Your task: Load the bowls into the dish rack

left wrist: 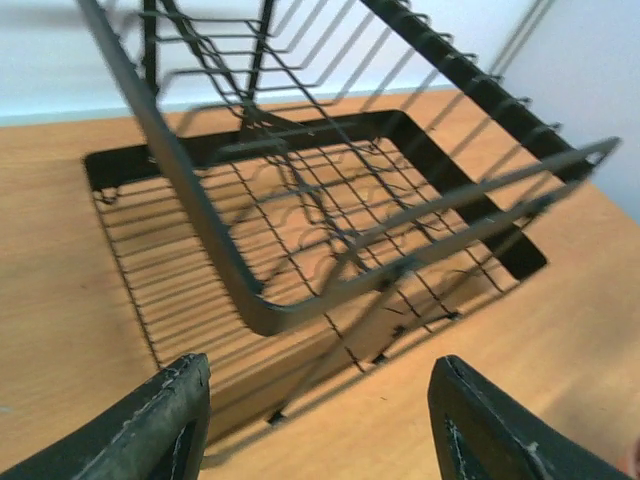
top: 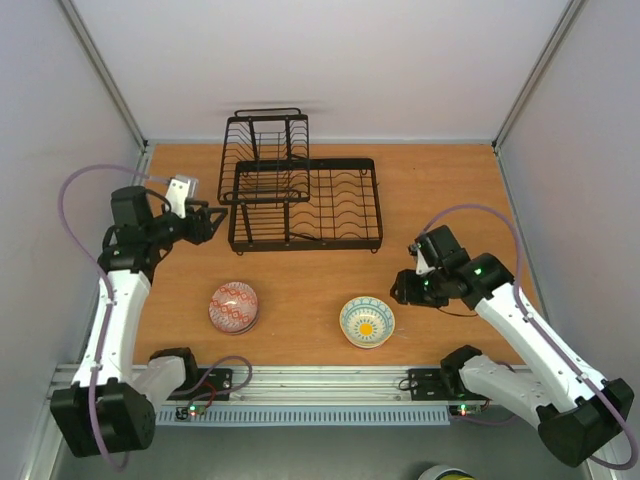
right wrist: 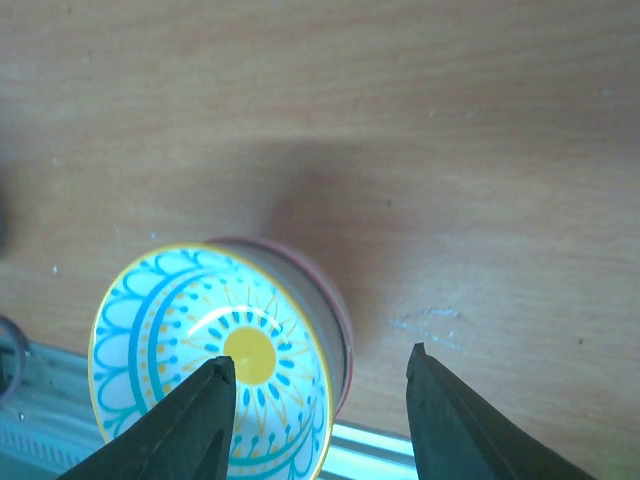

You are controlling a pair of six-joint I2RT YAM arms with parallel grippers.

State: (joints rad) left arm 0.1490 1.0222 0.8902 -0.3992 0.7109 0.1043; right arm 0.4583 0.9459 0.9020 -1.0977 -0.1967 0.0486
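Note:
The black wire dish rack [top: 305,195] stands at the back middle of the table, with nothing in it; it fills the left wrist view [left wrist: 330,200]. My left gripper [top: 220,221] [left wrist: 318,390] is open at the rack's near left corner, the rack's frame and bare table showing between its fingers. A pink-red patterned bowl [top: 234,306] sits front left. The cream bowl with teal rim and yellow centre [top: 367,321] [right wrist: 215,350] sits front right, a reddish rim [right wrist: 338,320] showing under it. My right gripper [top: 402,290] [right wrist: 320,385] is open above the table, behind and to the right of that bowl.
A metal rail [top: 330,382] runs along the near table edge, close in front of the cream bowl [right wrist: 380,450]. White walls close in the table on the left, right and back. Cables loop from both arms.

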